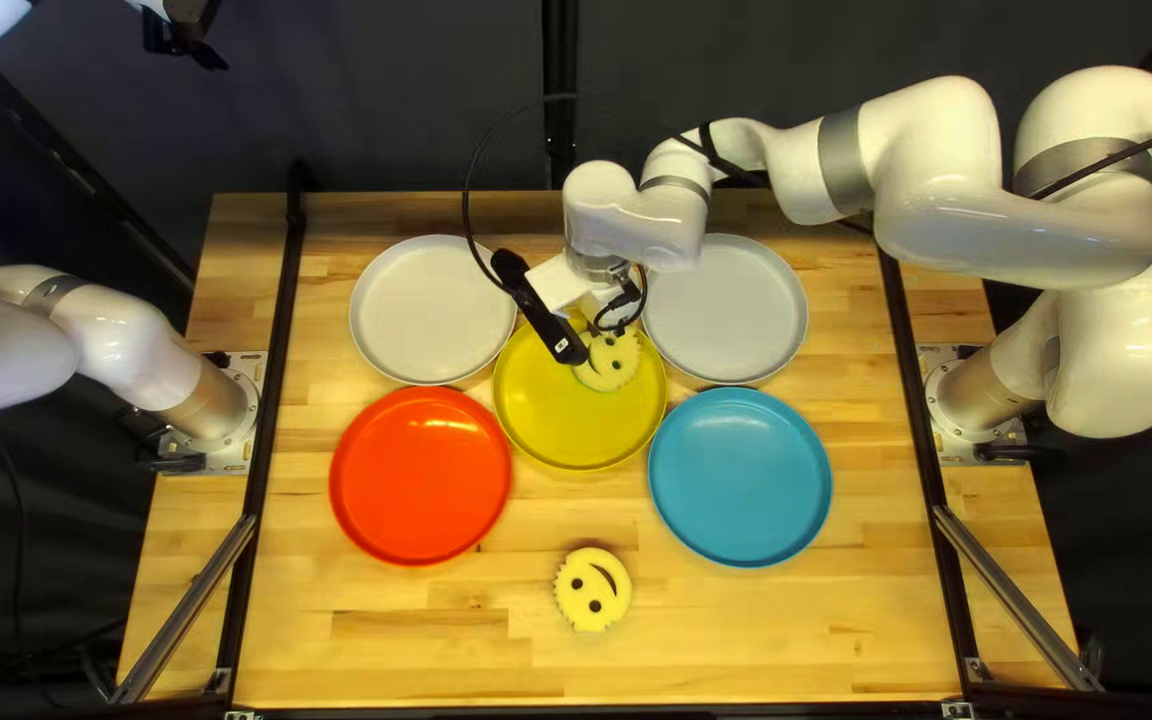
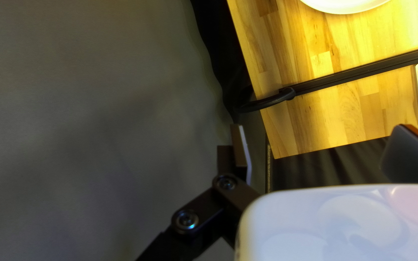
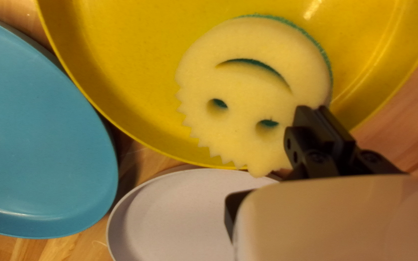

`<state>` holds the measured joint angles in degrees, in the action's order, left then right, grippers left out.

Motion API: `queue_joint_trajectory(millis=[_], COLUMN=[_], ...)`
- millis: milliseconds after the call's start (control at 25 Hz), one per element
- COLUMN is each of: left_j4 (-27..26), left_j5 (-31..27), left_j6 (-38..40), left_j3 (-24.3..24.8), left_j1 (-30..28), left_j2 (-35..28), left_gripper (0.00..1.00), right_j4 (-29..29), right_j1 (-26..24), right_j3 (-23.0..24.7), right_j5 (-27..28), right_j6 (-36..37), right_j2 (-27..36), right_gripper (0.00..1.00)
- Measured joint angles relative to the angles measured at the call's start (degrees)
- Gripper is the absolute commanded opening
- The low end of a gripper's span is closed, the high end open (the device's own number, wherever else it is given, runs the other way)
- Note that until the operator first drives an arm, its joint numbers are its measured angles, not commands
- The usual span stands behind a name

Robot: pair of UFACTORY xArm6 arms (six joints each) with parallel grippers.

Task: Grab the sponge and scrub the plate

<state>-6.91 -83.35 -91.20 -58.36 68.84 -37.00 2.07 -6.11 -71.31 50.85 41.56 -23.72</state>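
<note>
Round yellow smiley sponge (image 1: 584, 604) before round yellow plate (image 1: 570, 430); right gripper (image 1: 576, 351) pinching green-backed sponge (image 1: 604, 380) over plate; left gripper (image 1: 187, 48) wide open, holding nothing.

A dark curtain (image 1: 376, 107) hung before me across the upper part of the top left view, an upright black post (image 1: 559, 94) at its top centre. Below spread my pale, butcher-block wooden table (image 1: 443, 654), with black rails (image 1: 279, 334) running down its left and right sides and metal bars (image 1: 190, 607) slanting at lower left and lower right. In my left wrist view, warm yellow light lay on the wood beside the greyer curtain
</note>
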Motion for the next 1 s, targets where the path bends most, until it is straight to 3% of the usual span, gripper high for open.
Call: queue_joint_trajectory(millis=[360,1000], left_j4=[0.0,0.0], left_j5=[0.0,0.0], left_j6=[0.0,0.0], left_j3=[0.0,0.0], left_j1=[0.0,0.0], left_j2=[0.0,0.0], left_gripper=[1.0,1.0], right_j4=[-1.5,-0.3], right_j1=[3.7,-7.2], right_j3=[-2.3,-14.1], right_j5=[1.6,7.1], right_j6=[-3.3,5.0], right_j2=[-0.7,-9.4], right_gripper=[0.0,0.0])
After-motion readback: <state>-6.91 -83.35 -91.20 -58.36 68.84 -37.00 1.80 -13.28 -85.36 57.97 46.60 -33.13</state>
